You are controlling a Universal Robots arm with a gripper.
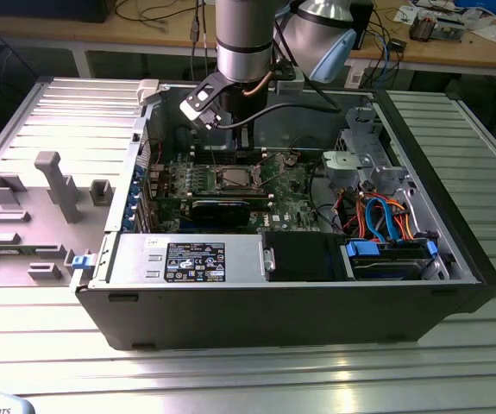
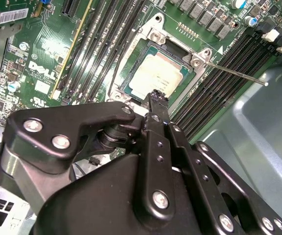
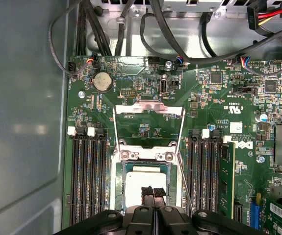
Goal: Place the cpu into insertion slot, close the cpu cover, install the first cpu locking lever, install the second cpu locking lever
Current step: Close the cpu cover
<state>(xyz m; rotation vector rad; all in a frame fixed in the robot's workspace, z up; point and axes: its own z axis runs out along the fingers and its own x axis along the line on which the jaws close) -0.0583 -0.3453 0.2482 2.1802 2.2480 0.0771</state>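
The cpu [image 3: 140,182] lies flat in the insertion slot [image 3: 117,188] on the green motherboard, its silver top showing; in the second wrist view the cpu [image 2: 155,78] sits inside the slot's silvery rim [image 2: 131,61]. My gripper [image 3: 153,192] hovers just above the chip's edge, shut, with nothing seen between its fingers [image 2: 156,96]. The cpu cover [image 3: 148,108] stands swung up and open to the right of the slot in the exterior view. One thin locking lever [image 2: 239,73] sticks out sideways from the slot, unlatched. In the exterior view the arm [image 1: 243,52] hangs over the slot [image 1: 233,178].
Long black memory slots [image 3: 87,181] flank the socket on both sides. A coin battery [image 3: 102,82] and black cables [image 3: 96,29] lie beyond the cover. A black graphics card [image 1: 220,207] and the power supply [image 1: 187,259] sit nearer the case's front wall.
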